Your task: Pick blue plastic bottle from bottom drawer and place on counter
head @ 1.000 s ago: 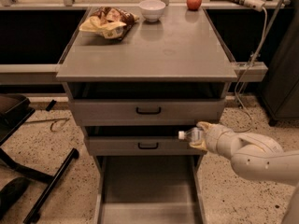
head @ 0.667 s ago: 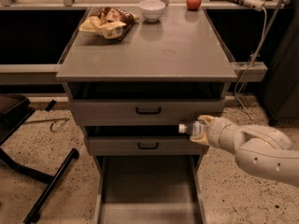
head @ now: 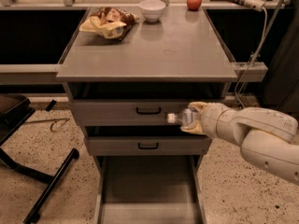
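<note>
My gripper (head: pixel 192 118) is shut on the blue plastic bottle (head: pixel 181 118). It holds the bottle on its side, white cap pointing left, in front of the upper drawer's face at the right. The bottle is well above the open bottom drawer (head: pixel 149 190), whose grey floor shows nothing on it. The grey counter (head: pixel 159 48) lies above and behind the gripper. My pale arm (head: pixel 254 132) reaches in from the lower right.
On the counter's far side lie a chip bag (head: pixel 108 22), a white bowl (head: pixel 153 9) and a red apple (head: pixel 194 2). Two shut drawers with black handles (head: pixel 148 110) sit under the counter. A black chair base (head: pixel 32 171) stands at the left. A cable (head: pixel 252 55) hangs at the right.
The gripper has risen with the bottle, from the level of the middle drawer to the upper drawer's face, and the arm has moved up with it.
</note>
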### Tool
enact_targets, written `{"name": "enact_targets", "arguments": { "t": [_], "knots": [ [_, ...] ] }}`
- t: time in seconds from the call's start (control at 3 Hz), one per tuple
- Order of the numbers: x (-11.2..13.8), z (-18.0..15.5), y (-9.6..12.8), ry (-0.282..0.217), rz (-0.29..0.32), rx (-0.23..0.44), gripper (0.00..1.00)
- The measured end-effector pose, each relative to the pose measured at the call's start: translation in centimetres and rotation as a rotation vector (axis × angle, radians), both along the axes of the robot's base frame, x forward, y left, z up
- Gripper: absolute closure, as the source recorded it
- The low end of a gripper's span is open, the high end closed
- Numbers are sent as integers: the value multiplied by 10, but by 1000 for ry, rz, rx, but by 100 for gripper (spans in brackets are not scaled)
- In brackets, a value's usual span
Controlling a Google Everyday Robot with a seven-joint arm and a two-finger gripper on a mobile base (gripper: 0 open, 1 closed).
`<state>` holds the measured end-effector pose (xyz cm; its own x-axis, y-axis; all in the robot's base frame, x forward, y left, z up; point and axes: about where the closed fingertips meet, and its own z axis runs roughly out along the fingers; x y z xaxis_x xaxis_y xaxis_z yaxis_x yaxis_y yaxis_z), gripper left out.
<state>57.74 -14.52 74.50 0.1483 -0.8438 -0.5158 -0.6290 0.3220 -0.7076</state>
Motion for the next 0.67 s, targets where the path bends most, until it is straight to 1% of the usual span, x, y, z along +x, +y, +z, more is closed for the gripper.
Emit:
{"name": "enact_targets", "arguments": {
  "t": [0.33,0.67],
  "knots": [
    [0,0,0,0,0,0,100],
    [4,27,10,-33,12,-14,100]
  ]
}}
